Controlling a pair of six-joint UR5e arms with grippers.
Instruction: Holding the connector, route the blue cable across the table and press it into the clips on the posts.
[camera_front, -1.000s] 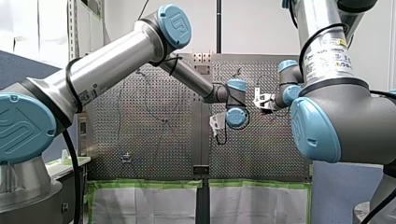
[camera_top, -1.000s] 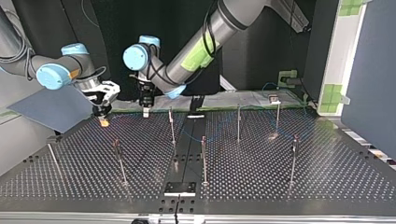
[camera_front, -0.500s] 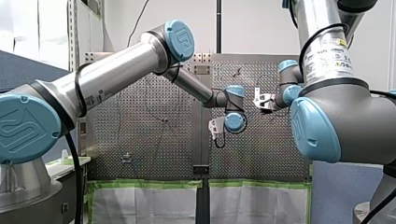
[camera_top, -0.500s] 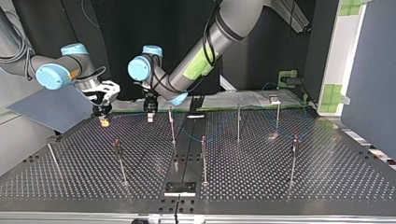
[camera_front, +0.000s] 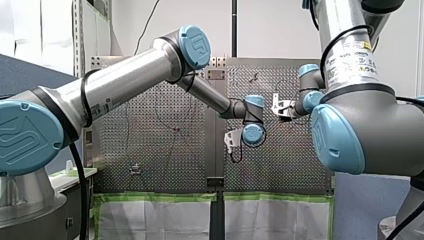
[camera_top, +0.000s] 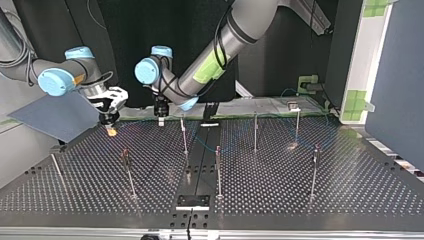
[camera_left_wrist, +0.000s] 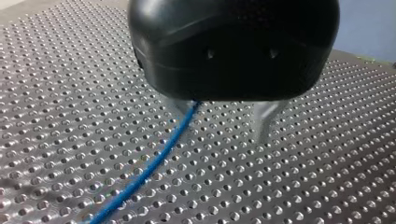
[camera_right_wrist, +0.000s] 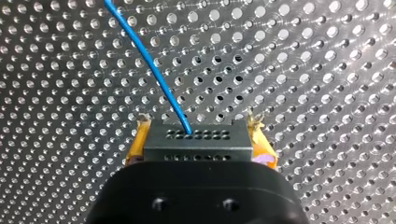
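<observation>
Right jaws pinched the connector (camera_right_wrist: 196, 140), off to one side of the far post (camera_top: 183, 136). Left jaws were spread, blue cable (camera_left_wrist: 154, 163) beside one finger, nr that post. The step needed cable kept taut & lowered square into the post's clip.

Seven posts (camera_top: 125, 155) stand on the desk (camera_top: 350, 190): one middle post (camera_top: 218, 165), with three to its left in the top view and three to its right. Two arms reach in, my left arm (camera_front: 125, 80) and my right arm (camera_front: 350, 100), with one pincer each: my left pincer (camera_left_wrist: 224, 122) and my right pincer (camera_right_wrist: 198, 128). There is one blue cable (camera_left_wrist: 149, 168) and one connector (camera_right_wrist: 198, 142).
</observation>
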